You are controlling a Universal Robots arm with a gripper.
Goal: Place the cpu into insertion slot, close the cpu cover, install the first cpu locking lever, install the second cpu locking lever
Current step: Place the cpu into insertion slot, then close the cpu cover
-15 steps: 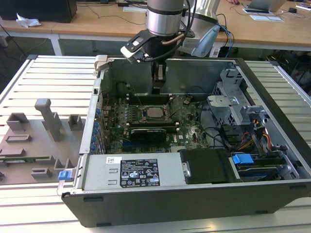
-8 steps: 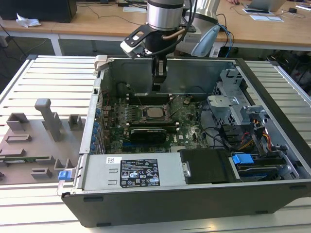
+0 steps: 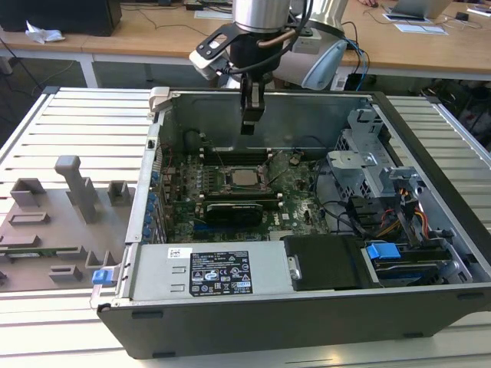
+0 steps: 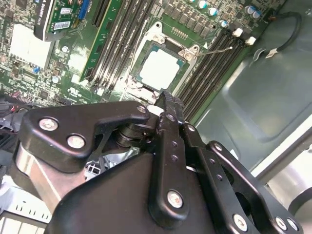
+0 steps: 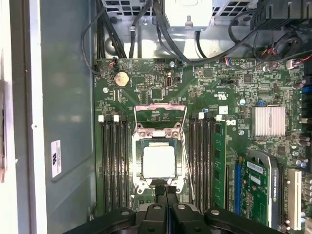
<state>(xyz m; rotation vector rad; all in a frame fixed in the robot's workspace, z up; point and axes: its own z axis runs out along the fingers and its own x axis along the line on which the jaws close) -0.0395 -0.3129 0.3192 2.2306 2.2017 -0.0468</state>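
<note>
cpu (image 5: 159, 162) seated, closed fingers (image 5: 160, 195) hovering clear above

Noted: case (image 3: 430, 307) lies open on the table (image 3: 77, 115), motherboard (image 5: 229, 92) on its floor. The cpu (image 5: 159, 162) sits in the insertion slot (image 5: 139, 168) mid-board, the cpu cover (image 5: 158, 130) raised open, memory slots (image 5: 114, 161) flanking both sides. I have the gripper (image 3: 248, 129) above the slot's edge; fixture tray (image 3: 46, 230) on the exterior view's left of the case.
</note>
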